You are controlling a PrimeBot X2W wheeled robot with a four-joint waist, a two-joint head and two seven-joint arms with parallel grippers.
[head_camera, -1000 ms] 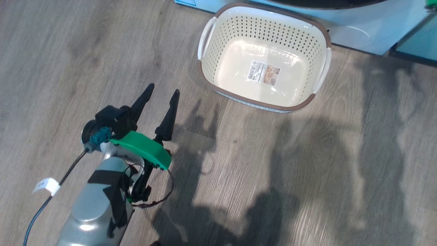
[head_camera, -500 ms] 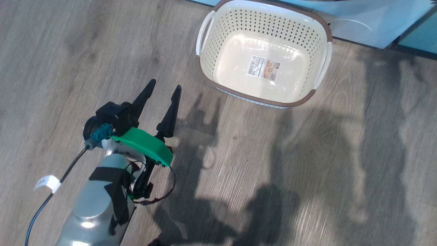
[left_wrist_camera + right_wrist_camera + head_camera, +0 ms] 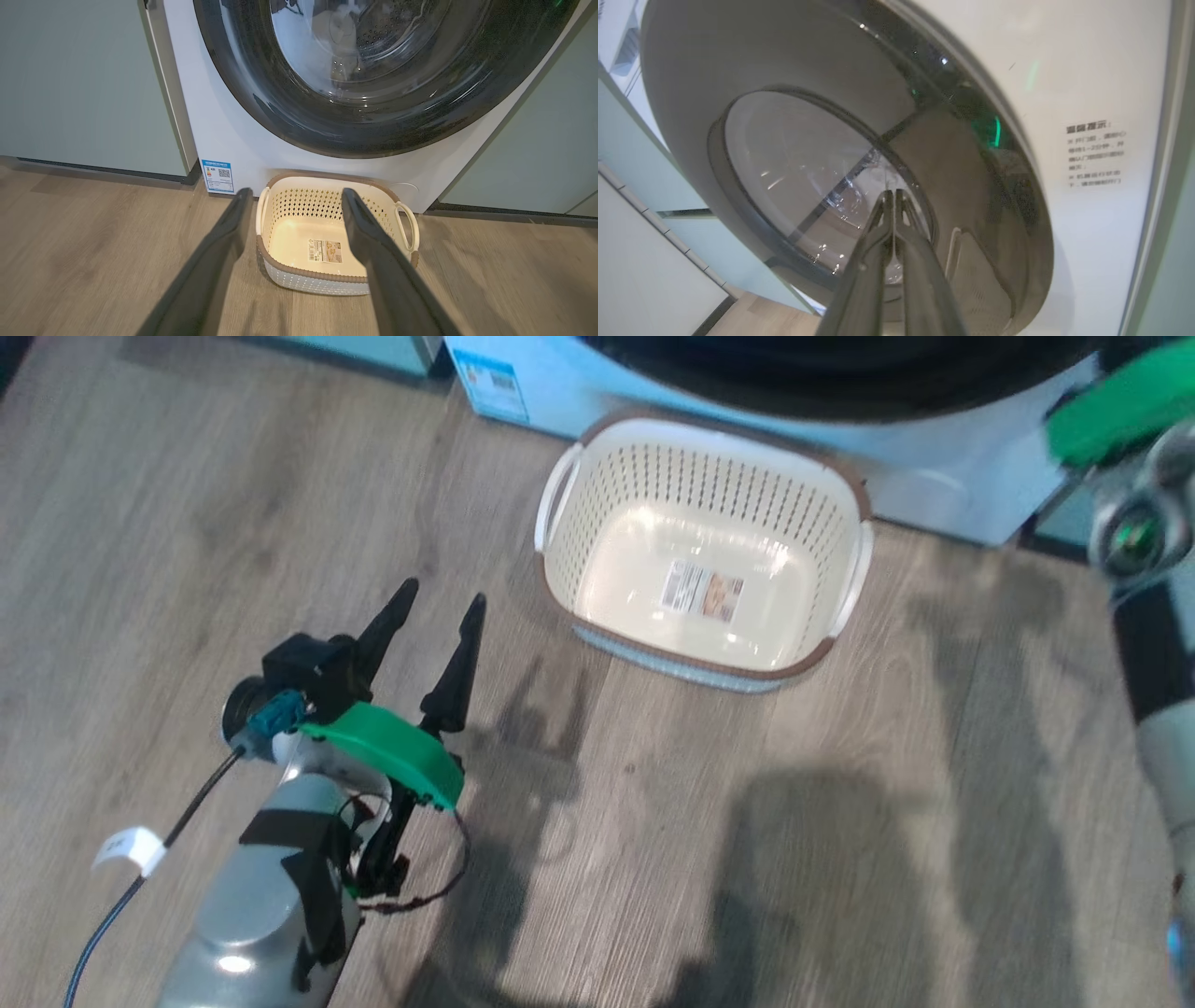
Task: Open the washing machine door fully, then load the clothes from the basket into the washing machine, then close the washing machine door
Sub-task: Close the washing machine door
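grey-brown wood-look floor (image 3: pixel 840 803) runs up to a white washing machine (image 3: pixel 219 116) set between pale green cabinet panels (image 3: pixel 84 79). the washing machine door (image 3: pixel 289 126), a big glossy black ring round bulging glass, looks shut flat against the front. at the floor's far edge, just beside the machine's foot, sits the basket (image 3: pixel 653 495), its bottom bare but for a label sticker (image 3: pixel 702 592). pale shapes behind the glass may be the clothes; i cannot tell.

the left hand (image 3: pixel 443 592) hovers over the floor, well apart from the basket, fingers spread wide and holding nothing. the right hand (image 3: pixel 893 192) is up close to the door glass, fingers pressed together with nothing between them; whether the tips touch the glass i cannot tell.

the door is likely rigid and fairly heavy, its glass slick, so a push belongs on the black ring, not the bulge. the basket seems light, stiff and apt to slide if nudged; its white handles (image 3: pixel 553 499) are the place to grip.
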